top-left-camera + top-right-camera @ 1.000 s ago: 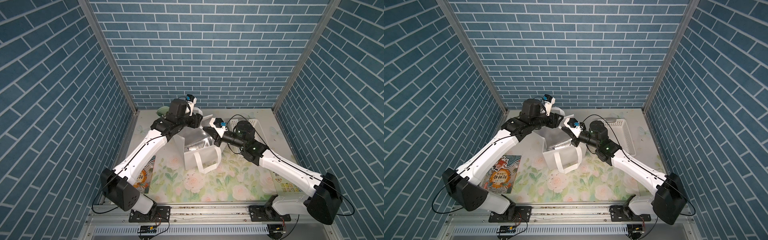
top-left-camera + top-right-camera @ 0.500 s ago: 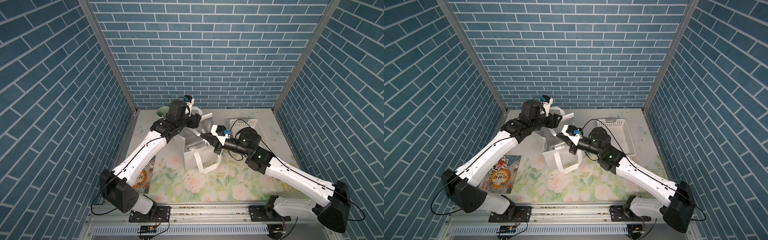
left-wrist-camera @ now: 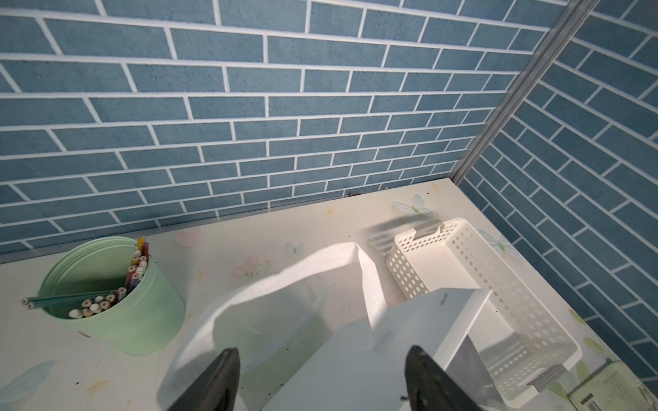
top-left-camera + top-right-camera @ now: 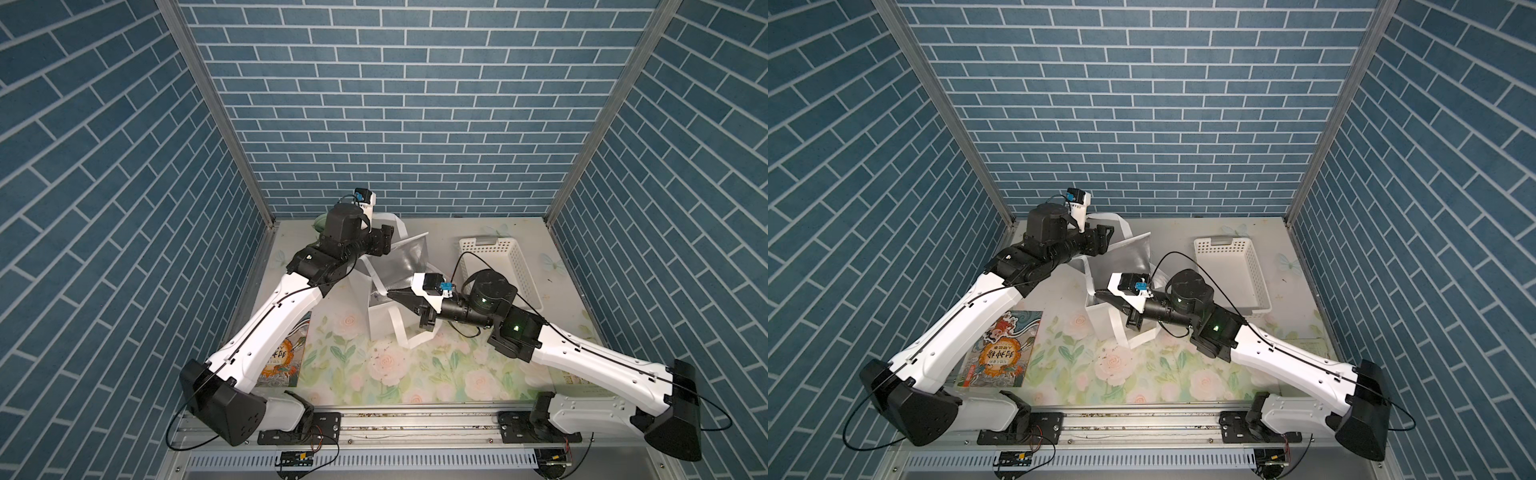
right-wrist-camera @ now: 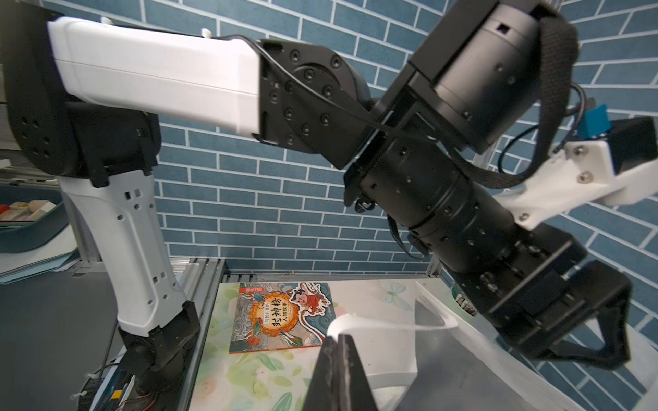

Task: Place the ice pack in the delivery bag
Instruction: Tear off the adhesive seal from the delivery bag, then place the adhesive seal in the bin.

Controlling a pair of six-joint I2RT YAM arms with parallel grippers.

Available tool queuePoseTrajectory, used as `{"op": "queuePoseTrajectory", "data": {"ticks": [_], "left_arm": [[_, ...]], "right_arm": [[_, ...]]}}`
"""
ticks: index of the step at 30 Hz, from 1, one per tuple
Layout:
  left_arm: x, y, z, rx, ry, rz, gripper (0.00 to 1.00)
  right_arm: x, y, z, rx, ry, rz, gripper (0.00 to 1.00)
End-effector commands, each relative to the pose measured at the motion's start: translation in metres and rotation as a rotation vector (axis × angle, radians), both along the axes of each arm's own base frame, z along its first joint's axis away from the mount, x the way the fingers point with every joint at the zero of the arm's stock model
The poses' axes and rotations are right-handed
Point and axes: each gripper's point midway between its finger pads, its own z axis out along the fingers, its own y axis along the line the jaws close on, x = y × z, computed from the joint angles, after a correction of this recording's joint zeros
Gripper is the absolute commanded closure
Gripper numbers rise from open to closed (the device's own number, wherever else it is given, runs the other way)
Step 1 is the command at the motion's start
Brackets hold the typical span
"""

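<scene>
Around the middle of the bench (image 4: pixel 1142 374) the delivery bag (image 4: pixel 380 328) is sitting upright with its mouth open, and a foil-lined flap (image 4: pixel 409 257) is standing up on its far side.

The left gripper (image 3: pixel 322 350) is hovering at the bag's far-left edge. Its jaws are standing wide apart in the wrist view, so as far as I can see it isn't pinching anything. The bag's white flap and one looping strap handle (image 3: pixel 370 284) are lying just past the fingers.

The right gripper (image 5: pixel 337 340) is reaching in from the right, with its tip poking over the bag's near-right rim. Its fingers are shut on a thin white edge of the bag, pulling it toward the near side. The other strap handle (image 4: pixel 400 330) is drooping down the bag's near side onto the floral mat.

Honestly can't tell where the ice pack is, since the arms and flaps are hiding most of the bag's inside.

Other stuff:
- A white holey basket (image 4: pixel 1229 270) is sitting near the bag, to its right and toward the far side.
- A picture book (image 4: pixel 1000 349) is lying flat at the near left, beside the left arm.
- A green tin (image 3: pixel 142 320) full of pencils is standing in the far-left corner.
</scene>
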Motion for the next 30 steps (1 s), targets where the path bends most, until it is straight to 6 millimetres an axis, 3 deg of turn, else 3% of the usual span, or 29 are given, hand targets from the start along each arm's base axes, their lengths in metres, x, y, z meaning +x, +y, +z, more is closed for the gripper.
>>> {"op": "queuePoseTrajectory", "data": {"ticks": [1,9,14,17,19,23,26,30], "left_arm": [[0.004,0.020,0.002,0.005,-0.029,0.094,0.22],[0.014,0.084,0.007,-0.073,-0.064,0.293,0.21],[0.013,0.095,0.007,-0.132,-0.065,0.289,0.21],[0.005,0.104,0.012,-0.147,-0.086,0.318,0.21],[-0.004,0.111,0.016,-0.164,-0.114,0.336,0.21],[-0.032,0.129,0.030,-0.225,-0.195,0.386,0.19],[-0.054,0.135,0.031,-0.273,-0.245,0.378,0.16],[-0.076,0.144,0.028,-0.283,-0.266,0.391,0.15]], "right_arm": [[-0.018,0.004,0.029,0.055,-0.043,0.036,1.00],[-0.050,0.021,0.047,0.062,-0.114,0.099,1.00],[-0.062,0.025,0.063,0.081,-0.160,0.130,1.00],[-0.059,0.023,0.065,0.079,-0.176,0.094,1.00],[-0.045,0.015,0.064,0.078,-0.177,-0.001,1.00],[0.013,-0.025,0.063,0.116,-0.161,-0.401,1.00],[0.067,-0.084,0.056,0.134,-0.145,-0.842,1.00],[0.103,-0.156,0.041,0.128,-0.131,-1.220,1.00]]}}
